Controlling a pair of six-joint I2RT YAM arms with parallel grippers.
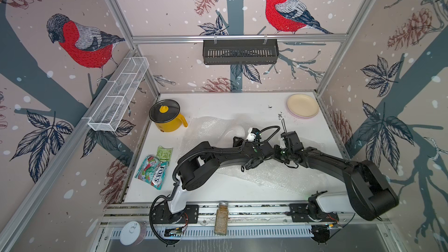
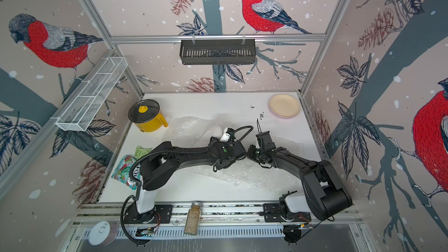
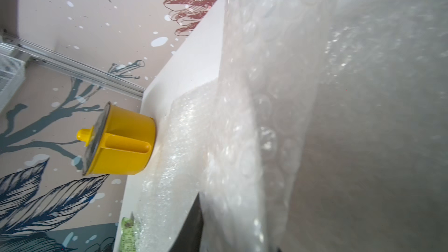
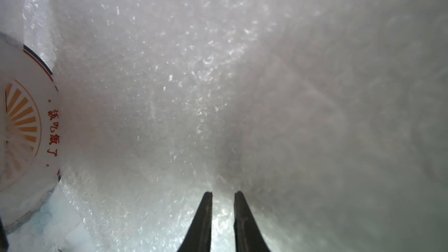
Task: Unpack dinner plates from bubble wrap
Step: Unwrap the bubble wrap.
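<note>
Right gripper (image 4: pixel 223 193) first: its two dark fingers (image 4: pixel 203 224) are pinched down to a slim gap. The clear, crinkly bubble wrap (image 4: pixel 169 81) is bunched right at the tips, creases running away from them, but there's nothing between the jaws. Off to one side of those jaws, clear of the tips, sits the round white plate with the orange sunburst print (image 4: pixel 26 117). It has red characters round its rim, its face is still partly under clear wrap, and wrap is crumpled around it. It's not between the jaws and not touching them.

Left gripper (image 1: pixel 236 139) now: it's raised over the wrap in mid-table. The left wrist view is half covered by a fold of wrap (image 3: pixel 266 117) right at the lens, with only a dark sliver of the gripper peeking out. Those jaws are mostly closed, but I can't tell what they hold.

Widening out in both top views, the two arms meet over the white table (image 1: pixel 218 103). One sheet reaches toward the round yellow pot with the black glass lid (image 1: pixel 167 117), and more wrap lies front right (image 1: pixel 266 175). In the far right corner, the plain cream plate (image 1: pixel 303 105) sits stacked on a plain lilac plate (image 1: pixel 301 117), unwrapped and well apart from both grippers. Glossy colourful snack bags (image 1: pixel 155 166) lie at the left edge.
</note>
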